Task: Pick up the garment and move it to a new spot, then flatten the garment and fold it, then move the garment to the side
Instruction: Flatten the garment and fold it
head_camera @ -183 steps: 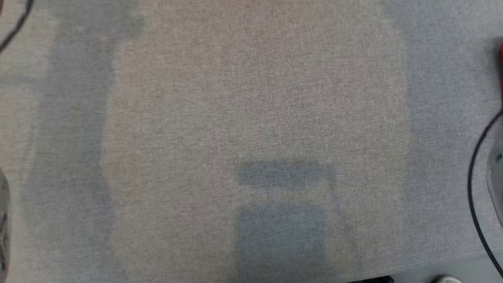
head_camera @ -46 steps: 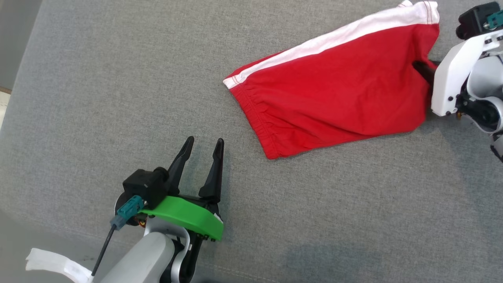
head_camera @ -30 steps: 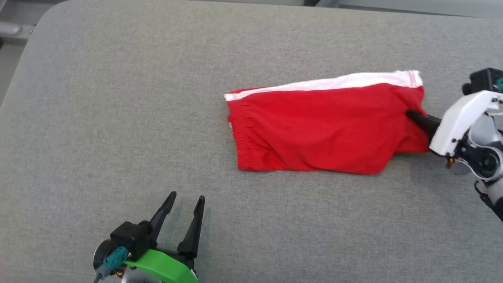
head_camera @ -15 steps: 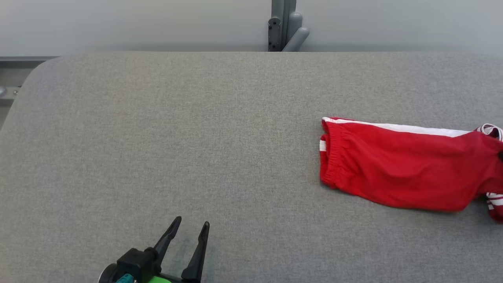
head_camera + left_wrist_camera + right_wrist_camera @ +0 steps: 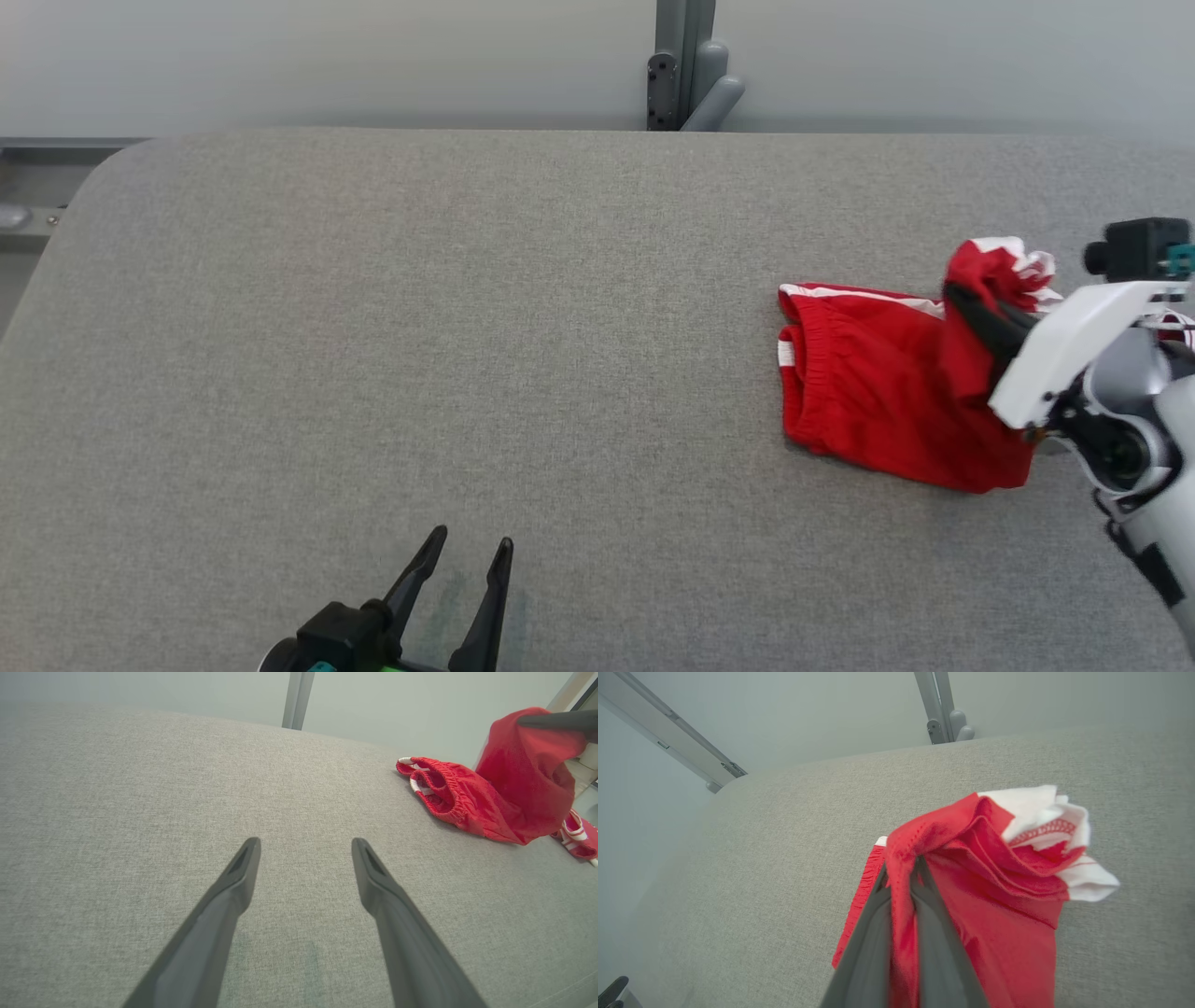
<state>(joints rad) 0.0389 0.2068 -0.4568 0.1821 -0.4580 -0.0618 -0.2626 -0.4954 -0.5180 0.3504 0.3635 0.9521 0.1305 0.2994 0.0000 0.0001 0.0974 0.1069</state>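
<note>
The garment (image 5: 868, 392) is a pair of red shorts with white side stripes, lying at the right of the grey padded table (image 5: 373, 327). My right gripper (image 5: 956, 297) is shut on its leg end, which is lifted and bunched above the rest. In the right wrist view the two fingers pinch a fold of the red cloth (image 5: 994, 868) at the right gripper's tips (image 5: 902, 870). My left gripper (image 5: 471, 551) stands open and empty at the front of the table, far left of the shorts. In the left wrist view the left gripper (image 5: 303, 847) points over bare cloth, with the garment (image 5: 467, 807) at the upper right.
A grey post with a bracket (image 5: 686, 65) stands behind the table's far edge, against a pale wall. The table's rounded far-left corner (image 5: 103, 163) borders a metal rail. A small red and white piece (image 5: 579, 835) lies beside the shorts.
My right gripper has come back into the head view, lifting the garment's leg end up and leftward, so the shorts now lie shorter and bunched. The left gripper stays open.
</note>
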